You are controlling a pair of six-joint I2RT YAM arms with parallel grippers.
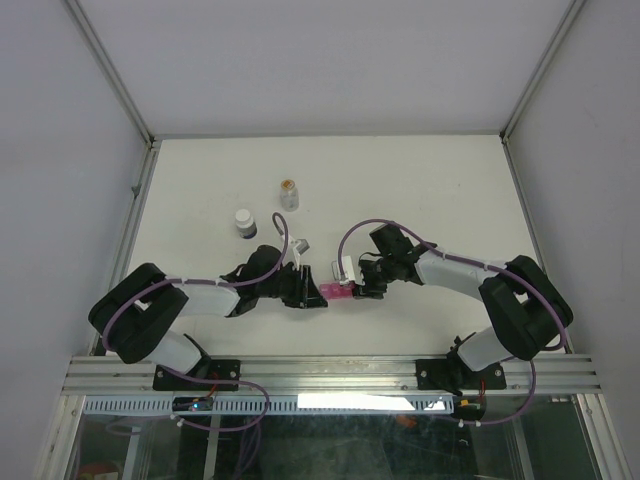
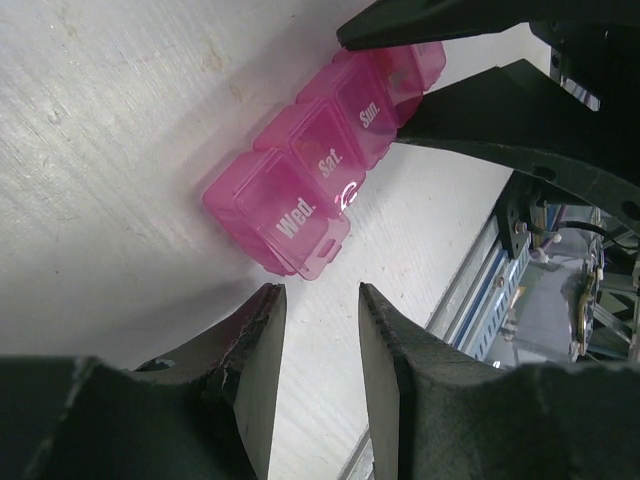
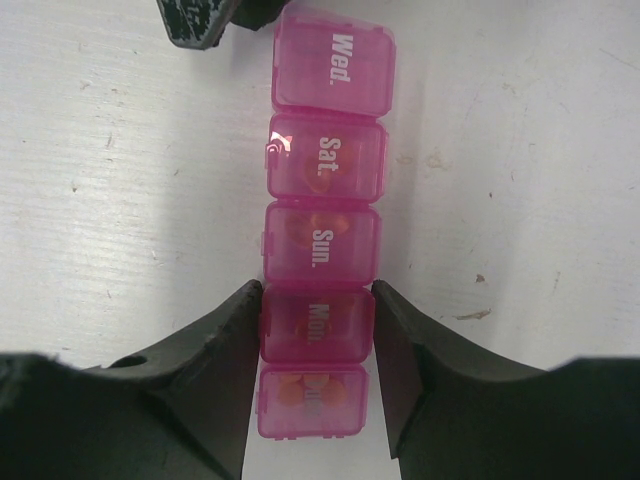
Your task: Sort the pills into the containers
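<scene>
The containers are one translucent pink pill-organiser strip (image 1: 338, 291) (image 2: 320, 170) (image 3: 320, 230), lying flat on the white table with all its lids down, marked Wed., Sat., Sun. and Mon. Orange pills (image 3: 318, 388) show through the lid nearest the right wrist camera, and more show faintly under other lids. My right gripper (image 1: 362, 290) (image 3: 317, 300) is shut on the strip, its fingers pressing both sides of the Mon. compartment. My left gripper (image 1: 306, 289) (image 2: 320, 292) stands open just short of the Wed. end, with only bare table between its fingers.
A white-capped dark bottle (image 1: 245, 222) and a small clear bottle with orange-brown contents (image 1: 289, 193) stand behind the left arm. The metal rail (image 1: 330, 375) runs along the table's near edge.
</scene>
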